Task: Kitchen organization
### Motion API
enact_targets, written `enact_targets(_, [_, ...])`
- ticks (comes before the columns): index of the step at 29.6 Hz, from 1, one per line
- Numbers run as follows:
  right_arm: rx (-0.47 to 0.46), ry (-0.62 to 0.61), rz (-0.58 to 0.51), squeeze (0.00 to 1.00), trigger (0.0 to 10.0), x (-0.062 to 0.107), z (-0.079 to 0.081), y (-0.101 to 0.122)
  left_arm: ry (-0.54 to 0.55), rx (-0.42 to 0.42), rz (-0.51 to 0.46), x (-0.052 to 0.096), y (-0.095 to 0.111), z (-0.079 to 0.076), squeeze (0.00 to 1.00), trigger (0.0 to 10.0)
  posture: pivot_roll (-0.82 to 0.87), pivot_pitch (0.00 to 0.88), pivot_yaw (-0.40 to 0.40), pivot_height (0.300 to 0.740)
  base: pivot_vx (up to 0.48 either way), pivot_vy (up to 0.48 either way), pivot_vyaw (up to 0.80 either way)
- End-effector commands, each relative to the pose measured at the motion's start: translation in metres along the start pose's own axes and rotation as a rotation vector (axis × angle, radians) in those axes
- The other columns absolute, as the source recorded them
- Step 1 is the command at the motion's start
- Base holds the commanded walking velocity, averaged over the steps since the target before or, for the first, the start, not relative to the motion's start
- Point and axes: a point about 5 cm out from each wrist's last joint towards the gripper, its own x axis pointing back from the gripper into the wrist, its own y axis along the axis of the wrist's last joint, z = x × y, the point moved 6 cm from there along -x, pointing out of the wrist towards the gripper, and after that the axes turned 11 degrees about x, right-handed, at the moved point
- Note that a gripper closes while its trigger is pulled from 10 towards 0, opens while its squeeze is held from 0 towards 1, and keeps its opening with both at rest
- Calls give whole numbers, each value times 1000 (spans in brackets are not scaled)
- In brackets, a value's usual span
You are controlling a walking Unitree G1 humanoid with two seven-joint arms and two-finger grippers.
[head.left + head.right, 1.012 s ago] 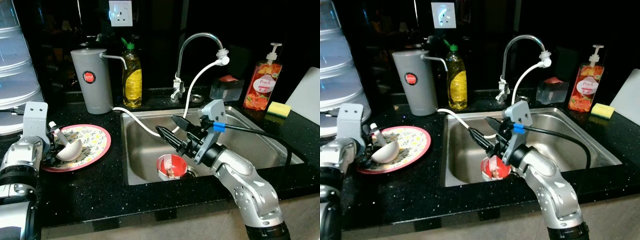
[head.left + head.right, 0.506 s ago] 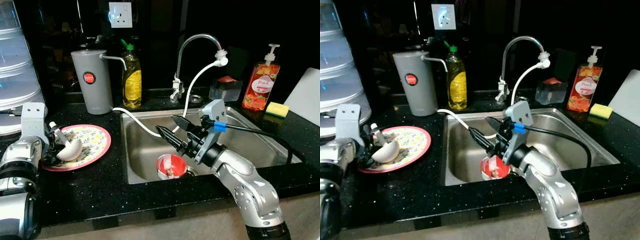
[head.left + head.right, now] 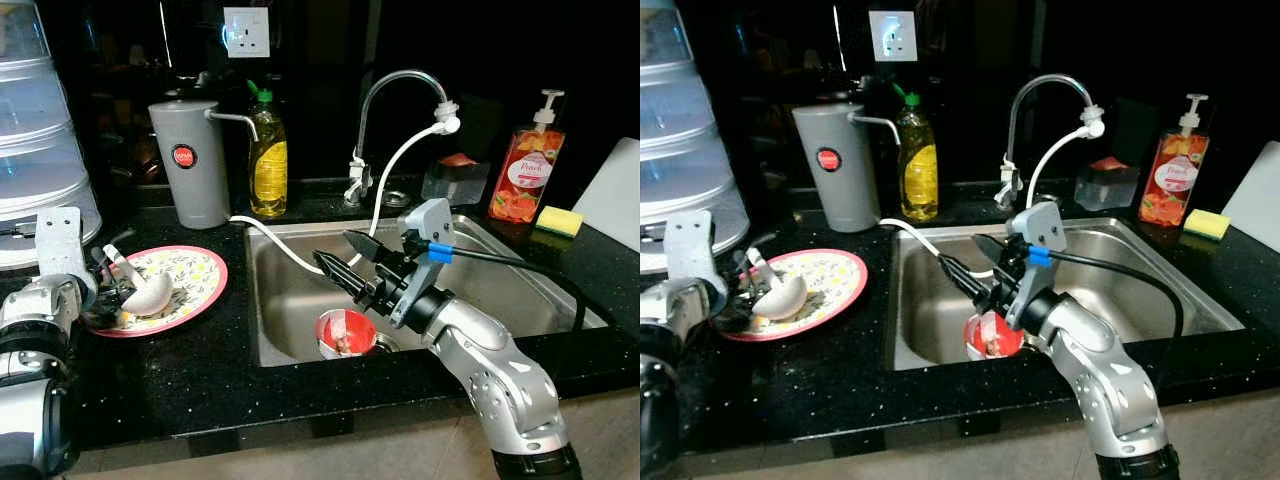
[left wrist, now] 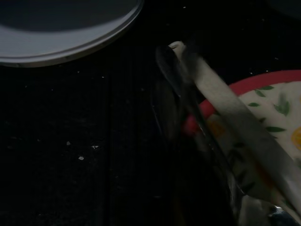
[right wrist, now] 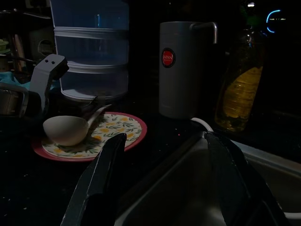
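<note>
Hovering over the sink [image 3: 520, 300], my right claw [image 3: 338, 262] hangs with its fingers spread and nothing between them, high above the red cup [image 3: 345, 333] that sits by the drain at the bottom of the basin. I judge this to be the clearing step: the cup is the piece to take out, and the next move calls for dropping the claw down onto the cup's rim and closing on it without tipping it.

My left claw [image 3: 745, 290] rests at the left edge of the flowered plate [image 3: 200, 285] on the counter [image 3: 200, 380], right by the handle of the white ladle [image 3: 150, 295] lying in that plate. Whether it grips the handle I cannot tell; the left wrist view is too dark and close.

A white hose [image 3: 395, 170] runs from the tap [image 3: 395, 85] down across the basin's far left corner, close to my open fingers, and could snag. Behind stand a grey jug [image 3: 190, 160], a yellow oil bottle [image 3: 267, 160], a soap pump [image 3: 525, 170] and a sponge [image 3: 558, 220], with stacked clear tubs [image 3: 40, 150] at far left.
</note>
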Motion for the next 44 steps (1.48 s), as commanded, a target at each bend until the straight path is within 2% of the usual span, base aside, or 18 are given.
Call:
enact_targets(1, [4,-2,-6,0,10000,0,-1,3,7,8,44,0,-10,6,0,0,-31,31,-16,740,0,0,0])
enact_targets(7, [2,-7,-5,0,10000,0,-2,3,-2,36,-24,1,7,2,0,78,-31,31,-16,740,0,0,0])
enact_targets(8, [1,-7,-5,0,10000,0,-2,3,-8,45,-36,1,11,1,0,980,-31,31,-16,740,0,0,0])
enact_targets(9, [1,-8,-4,0,10000,0,-2,3,-9,48,-62,2,17,0,0,6980,-31,31,-16,740,0,0,0])
enact_targets(10, [1,-8,-4,0,10000,0,-2,3,-13,54,-81,3,22,-1,0,10000,-31,31,-16,740,0,0,0])
enact_targets(14, [0,-8,-5,0,10000,0,-2,3,-2,38,-134,5,35,-3,0,10000,-34,30,-16,740,0,0,0])
enact_targets(15, [0,-9,-6,0,10000,0,-3,3,27,-3,-184,8,47,-2,0,10000,-35,30,-17,740,0,0,0])
enact_targets(18, [0,-9,-7,0,10000,0,-3,3,40,-26,-246,13,63,-3,0,10000,-33,29,-17,740,0,0,0])
enact_targets(23, [-1,-10,-7,0,10000,0,-3,3,-25,-27,-276,17,78,-20,0,10000,-31,30,-17,740,0,0,0])
enact_targets(25, [-1,-13,-7,0,10000,0,-3,3,-86,-25,-277,18,81,-34,0,10000,-32,30,-16,740,0,0,0])
enact_targets(26, [2,-19,-5,0,10000,0,-4,3,-170,-31,-258,20,79,-50,0,10000,-34,30,-13,740,0,0,0])
enact_targets(28, [4,-32,-2,0,10000,0,-7,2,-246,-49,-233,22,74,-65,0,10000,-34,30,-13,740,0,0,0])
enact_targets(31, [11,-82,15,0,10000,0,-16,-1,-401,-114,-182,28,56,-93,0,10000,-34,30,-11,740,0,0,0])
enact_targets(36, [20,-145,46,0,10000,1,-28,-7,-509,-156,-163,36,42,-115,0,10000,-35,31,-9,740,0,0,0])
enact_targets(40, [18,-246,71,0,10000,4,-49,-12,-668,-160,-159,55,29,-158,0,10000,-35,30,-12,740,0,0,0])
enact_targets(42, [18,-284,81,0,10000,5,-56,-13,-718,-160,-155,60,24,-173,0,10000,-36,29,-13,740,0,0,0])
enact_targets(43, [18,-284,81,0,10000,5,-56,-13,-718,-160,-155,60,24,-173,0,10000,-36,29,-13,740,0,0,0])
enact_targets(44, [28,-349,112,0,10000,7,-69,-18,-781,-160,-134,67,14,-198,0,10000,-37,27,-12,740,0,0,0])
